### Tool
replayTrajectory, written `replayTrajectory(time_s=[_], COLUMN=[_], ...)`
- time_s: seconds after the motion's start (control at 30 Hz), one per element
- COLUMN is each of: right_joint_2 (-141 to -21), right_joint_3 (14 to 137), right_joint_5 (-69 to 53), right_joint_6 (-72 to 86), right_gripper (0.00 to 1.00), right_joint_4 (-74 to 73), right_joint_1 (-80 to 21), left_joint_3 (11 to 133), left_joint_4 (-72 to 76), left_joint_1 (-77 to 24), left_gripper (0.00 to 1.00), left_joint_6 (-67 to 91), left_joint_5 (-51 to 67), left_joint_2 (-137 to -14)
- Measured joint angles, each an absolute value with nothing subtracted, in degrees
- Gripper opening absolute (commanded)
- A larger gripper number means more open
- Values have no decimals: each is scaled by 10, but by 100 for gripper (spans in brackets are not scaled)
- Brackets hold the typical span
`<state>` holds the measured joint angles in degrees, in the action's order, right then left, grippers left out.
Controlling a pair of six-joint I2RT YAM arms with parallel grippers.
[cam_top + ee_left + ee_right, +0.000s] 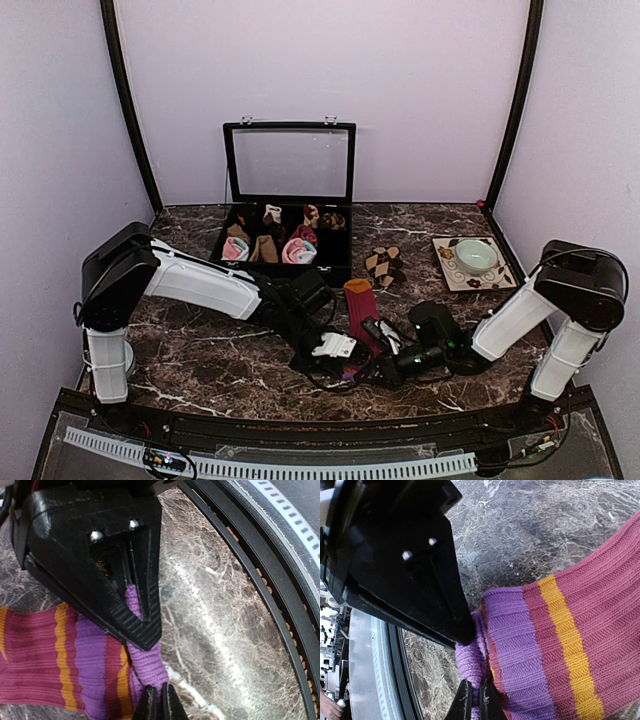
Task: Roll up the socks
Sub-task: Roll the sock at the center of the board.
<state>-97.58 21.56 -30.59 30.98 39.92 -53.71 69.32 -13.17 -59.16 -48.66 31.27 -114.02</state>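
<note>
The long magenta sock (358,308) is seen on the table (200,360) between the two arms, its orange toe pointed toward the black box (335,272). In the top view its striped cuff end is hidden beneath the two wrists. The left fingers (144,632) are clenched on the purple cuff edge, with only a fold of knit shown between them. The lower finger is cut off by the frame. The right fingers (459,630) are likewise clamped on the purple cuff, with the lower one cropped. How many layers are gripped cannot be told. The brown-and-beige diamond socks (384,266) are seen lying apart, just beside the box's right corner. Their shape is too small to be made out.
</note>
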Motion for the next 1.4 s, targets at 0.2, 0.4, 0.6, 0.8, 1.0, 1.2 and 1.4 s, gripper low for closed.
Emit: replayTrajectory(time_s=[0.2,0.4,0.6,0.8,1.0,1.2,1.4], right_joint_2=[-965,-964,-968,-976,-983,-985,-985], right_joint_3=[218,219,218,217,213,211,209], right_joint_5=[-300,-301,-305,-313,-316,-317,-317], right_joint_6=[303,296,295,297,305,308,312], right_gripper=[2,0,0,0,0,0,0], right_joint_4=[378,373,379,393,407,418,423], right_joint_1=[-537,-537,-536,-536,-536,-535,-535], left_joint_3=[705,706,707,707,707,707,708], left_joint_4=[-142,-148,-153,-155,-156,-155,-150], left_joint_1=[-592,-592,-592,-594,-595,-595,-595], left_gripper=[25,34,39,39,38,36,20], left_joint_6=[-473,-467,-460,-455,-452,-452,-452], left_joint_5=[325,325,312,289,286,283,277], left_joint_2=[-1153,-1153,-1146,-1134,-1134,-1134,-1138])
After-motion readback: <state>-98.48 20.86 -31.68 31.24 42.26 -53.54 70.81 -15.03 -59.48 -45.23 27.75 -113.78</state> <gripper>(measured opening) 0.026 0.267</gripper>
